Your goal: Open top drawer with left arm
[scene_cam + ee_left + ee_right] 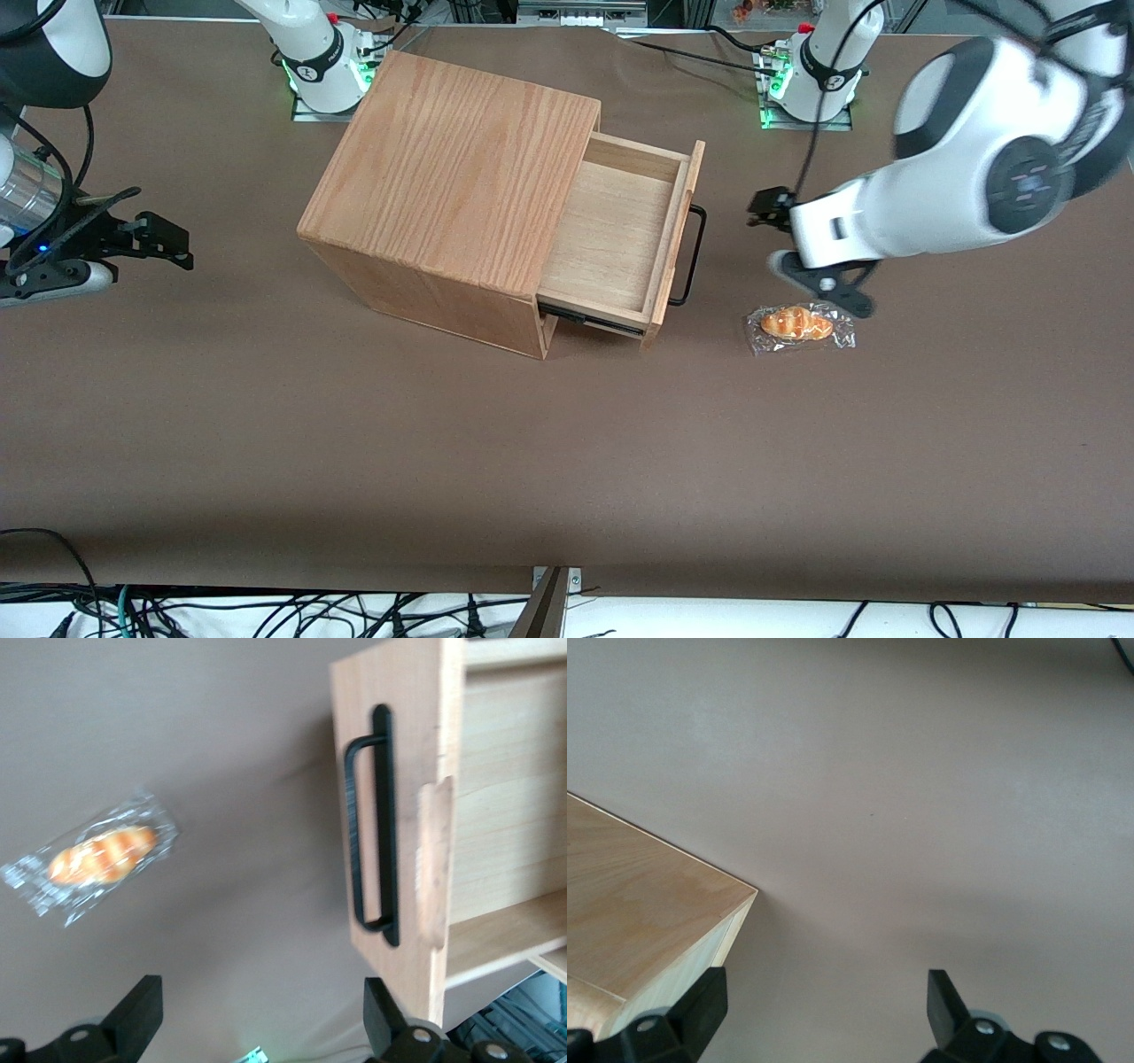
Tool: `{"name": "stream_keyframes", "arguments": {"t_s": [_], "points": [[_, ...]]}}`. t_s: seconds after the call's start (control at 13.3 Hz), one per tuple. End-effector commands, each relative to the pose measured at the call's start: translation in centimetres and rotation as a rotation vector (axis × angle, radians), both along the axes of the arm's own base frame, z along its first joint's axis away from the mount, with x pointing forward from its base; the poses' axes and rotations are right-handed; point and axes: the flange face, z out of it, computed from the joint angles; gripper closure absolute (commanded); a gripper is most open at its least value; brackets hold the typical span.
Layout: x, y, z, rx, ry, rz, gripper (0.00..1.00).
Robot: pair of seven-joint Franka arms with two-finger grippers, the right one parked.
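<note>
Brown table (443, 461), seen from the front and from the working wrist. The gripper (797, 252) of the left arm (966, 186) hangs in front of the top drawer (620, 235), apart from its black bar handle (693, 257), fingers (133, 1014) spread wide and holding nothing. The drawer stands pulled well out of the oak-grained box (461, 177), its pale tray empty. A wrapped bread roll (799, 324) lies on the table near the handle, just nearer the front camera than the gripper. Judged complete or nearly so; any retreat should stay level and clear of handle and roll.
</note>
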Motion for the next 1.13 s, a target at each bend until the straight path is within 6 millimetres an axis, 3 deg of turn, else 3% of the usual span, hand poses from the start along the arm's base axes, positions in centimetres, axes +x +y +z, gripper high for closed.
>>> {"name": "stream_keyframes", "arguments": {"t_s": [0.0,0.45,0.68,0.83,1.05], "points": [[-0.2,3.8,2.2,0.066,-0.011,0.029,0.00],[-2.7,7.2,7.1,0.279,-0.146,0.040,0.00],[-4.6,8.5,7.7,0.302,-0.241,0.088,0.00],[-4.7,10.0,7.5,0.315,-0.251,0.233,0.00],[-4.7,9.2,7.6,0.317,-0.257,0.284,0.00]]}}
